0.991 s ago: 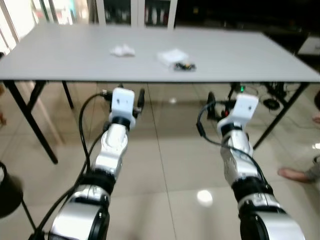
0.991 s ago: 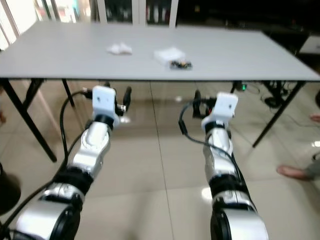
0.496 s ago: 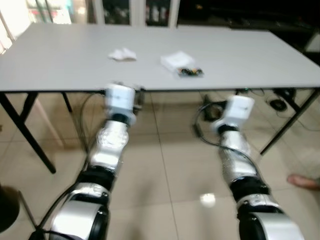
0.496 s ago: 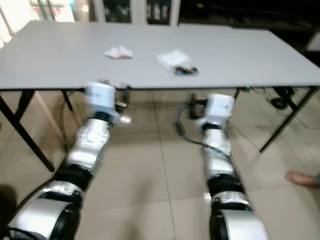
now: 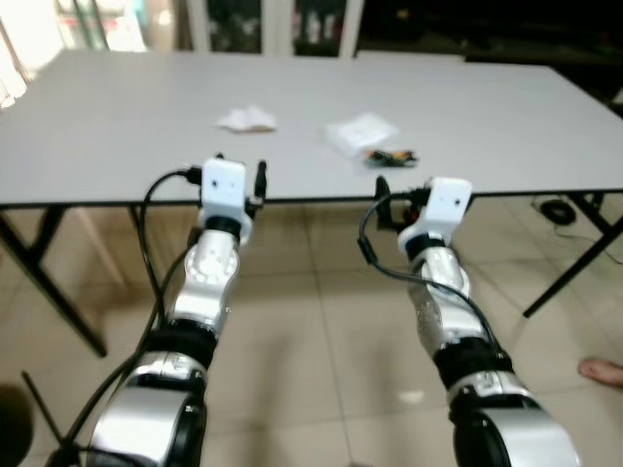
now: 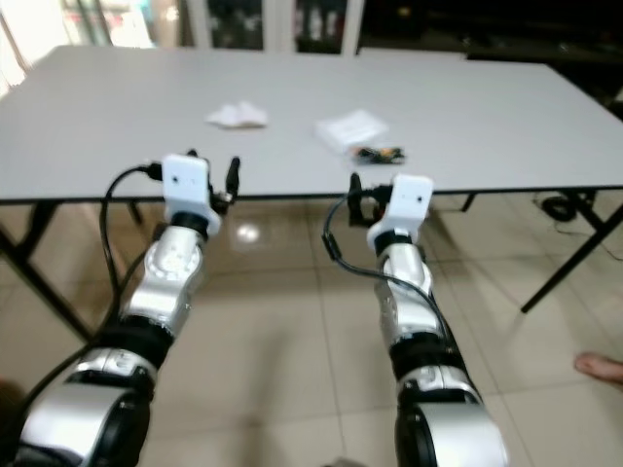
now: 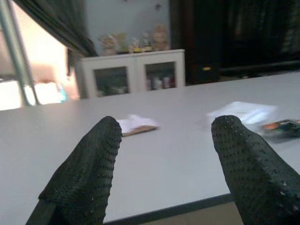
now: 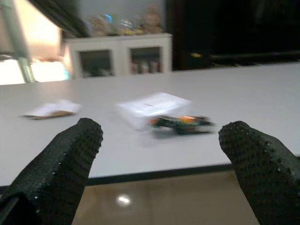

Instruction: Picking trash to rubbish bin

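On the grey table (image 5: 117, 146) lie a crumpled white tissue (image 5: 246, 120), a white plastic packet (image 5: 360, 130) and, just in front of it, a small dark colourful wrapper (image 5: 391, 156). My left gripper (image 5: 238, 172) is held at the table's front edge, open and empty, short of the tissue (image 7: 136, 124). My right gripper (image 5: 397, 195) is open and empty too, a little above the edge, facing the dark wrapper (image 8: 183, 123) and the packet (image 8: 153, 104).
Black table legs (image 5: 54, 282) slant down on both sides over a tiled floor. A white cabinet (image 7: 133, 72) stands behind the table. Cables (image 5: 560, 208) lie on the floor at right, and a person's foot (image 5: 604, 370) is at the lower right.
Both arms have moved a little forward to the table's front edge. The camera has also shifted, so the table looks nearer.
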You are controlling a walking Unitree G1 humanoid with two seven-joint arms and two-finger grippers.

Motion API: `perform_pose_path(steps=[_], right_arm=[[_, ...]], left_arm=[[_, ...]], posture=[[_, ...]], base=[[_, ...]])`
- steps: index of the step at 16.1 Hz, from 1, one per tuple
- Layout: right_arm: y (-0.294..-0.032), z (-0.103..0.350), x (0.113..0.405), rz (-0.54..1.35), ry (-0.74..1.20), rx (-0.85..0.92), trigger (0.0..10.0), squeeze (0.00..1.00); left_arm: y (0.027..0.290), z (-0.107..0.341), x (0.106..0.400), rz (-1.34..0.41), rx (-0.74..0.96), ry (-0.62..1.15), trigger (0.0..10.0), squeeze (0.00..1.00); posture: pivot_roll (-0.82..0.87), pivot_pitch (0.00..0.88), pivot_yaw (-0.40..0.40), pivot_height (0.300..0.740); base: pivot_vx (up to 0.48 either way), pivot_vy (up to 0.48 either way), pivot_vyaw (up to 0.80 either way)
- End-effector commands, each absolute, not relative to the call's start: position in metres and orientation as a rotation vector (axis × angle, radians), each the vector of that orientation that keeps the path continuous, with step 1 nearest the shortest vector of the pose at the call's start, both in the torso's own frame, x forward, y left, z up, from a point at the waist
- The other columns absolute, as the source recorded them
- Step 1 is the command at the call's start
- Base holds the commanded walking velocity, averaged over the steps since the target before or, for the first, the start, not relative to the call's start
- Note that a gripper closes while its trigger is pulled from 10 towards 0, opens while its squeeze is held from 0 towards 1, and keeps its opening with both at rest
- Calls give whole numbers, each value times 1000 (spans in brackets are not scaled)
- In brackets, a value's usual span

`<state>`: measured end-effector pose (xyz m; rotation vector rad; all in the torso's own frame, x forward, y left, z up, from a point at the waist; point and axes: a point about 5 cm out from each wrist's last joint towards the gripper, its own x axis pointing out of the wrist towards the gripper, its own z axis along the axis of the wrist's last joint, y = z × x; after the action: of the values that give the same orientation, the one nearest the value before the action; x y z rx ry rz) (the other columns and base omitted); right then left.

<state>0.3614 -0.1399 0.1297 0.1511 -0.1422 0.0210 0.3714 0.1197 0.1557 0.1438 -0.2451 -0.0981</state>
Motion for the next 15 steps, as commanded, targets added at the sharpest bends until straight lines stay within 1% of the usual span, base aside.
perform_pose_path(steps=[1, 10, 15], right_arm=[[-138, 134, 362, 24, -154, 155, 10000, 0], [-135, 132, 360, 24, -153, 162, 10000, 0], [-134, 131, 361, 30, -146, 166, 10000, 0]], left_arm=[[121, 161, 373, -106, 159, -259, 10000, 0], [117, 163, 372, -131, 162, -265, 10000, 0], [117, 165, 373, -129, 164, -269, 10000, 0]], posture=[[-55, 43, -79, 740], [-53, 50, -59, 740], [-42, 40, -70, 740]], base=[[480, 0, 0], [480, 0, 0], [432, 0, 0]])
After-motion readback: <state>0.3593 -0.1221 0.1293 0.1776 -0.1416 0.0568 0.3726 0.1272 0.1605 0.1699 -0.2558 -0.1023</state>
